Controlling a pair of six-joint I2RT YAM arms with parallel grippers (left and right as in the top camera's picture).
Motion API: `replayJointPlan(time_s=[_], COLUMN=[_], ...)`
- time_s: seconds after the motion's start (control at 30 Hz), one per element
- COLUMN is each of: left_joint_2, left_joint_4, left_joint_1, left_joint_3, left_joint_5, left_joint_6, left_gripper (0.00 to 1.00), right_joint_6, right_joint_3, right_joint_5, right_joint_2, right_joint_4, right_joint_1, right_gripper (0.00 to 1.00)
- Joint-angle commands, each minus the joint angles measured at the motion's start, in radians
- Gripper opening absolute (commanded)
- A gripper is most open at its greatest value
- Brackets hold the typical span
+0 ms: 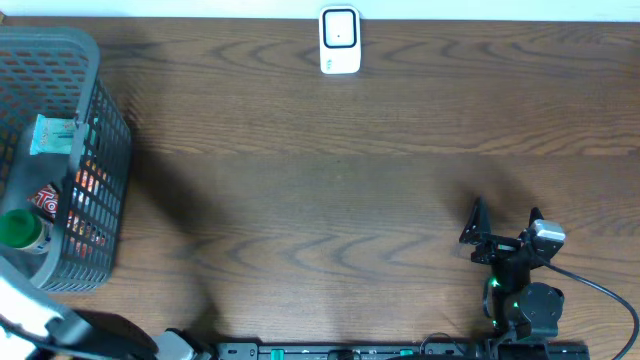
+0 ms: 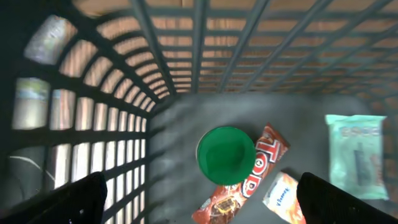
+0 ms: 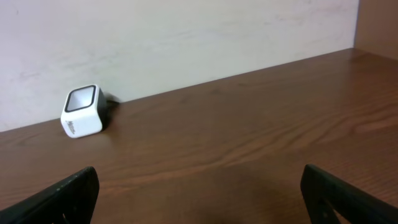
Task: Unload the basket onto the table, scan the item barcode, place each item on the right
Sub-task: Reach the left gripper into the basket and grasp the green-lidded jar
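A grey mesh basket (image 1: pixel 105 150) stands at the table's left edge and holds the items. In the left wrist view I look down into it: a green-capped bottle (image 2: pixel 226 154), a red snack bar (image 2: pixel 252 177), an orange-and-white packet (image 2: pixel 283 196) and a teal packet (image 2: pixel 354 155). My left gripper (image 2: pixel 202 198) hangs open above them, touching none. The white barcode scanner (image 1: pixel 340 40) sits at the table's far edge, and is small at the left (image 3: pixel 82 112) in the right wrist view. My right gripper (image 1: pixel 506 212) is open and empty near the front right, facing the scanner.
The basket's walls (image 2: pixel 124 124) show along the left and top of the left gripper's view. Brown wooden table (image 1: pixel 330 190) stretches between basket, scanner and right arm. A pale wall (image 3: pixel 186 37) rises behind the scanner. A black cable (image 1: pixel 600 290) runs from the right arm.
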Motion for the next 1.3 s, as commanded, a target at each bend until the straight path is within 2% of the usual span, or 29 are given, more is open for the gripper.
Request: replayJointPlan(time_s=[0.0,0.67,1.27], left_joint_2=[0.056,0.311,0.406], left_joint_4=[0.020,0.089,0.086], left_joint_1=[-0.005,-0.029,-0.072], left_joint_3=[-0.009,-0.010,-0.020], left_joint_5=[-0.005,0.074,0.072], left_joint_6=[-0.017,0.018,0.018], left_gripper=[0.98,0.98,1.00], right_joint_6=[0.002,0.002,0.002], right_joint_3=[-0.002,-0.002,-0.002], right_joint_5=[0.001,0.001,0.001], right_joint_2=[-0.003,-0.003,-0.003], right_joint_4=[-0.002,-0.002,-0.002], right_joint_1=[0.014,0.014,0.014], right_gripper=[0.99,0.99,0.99])
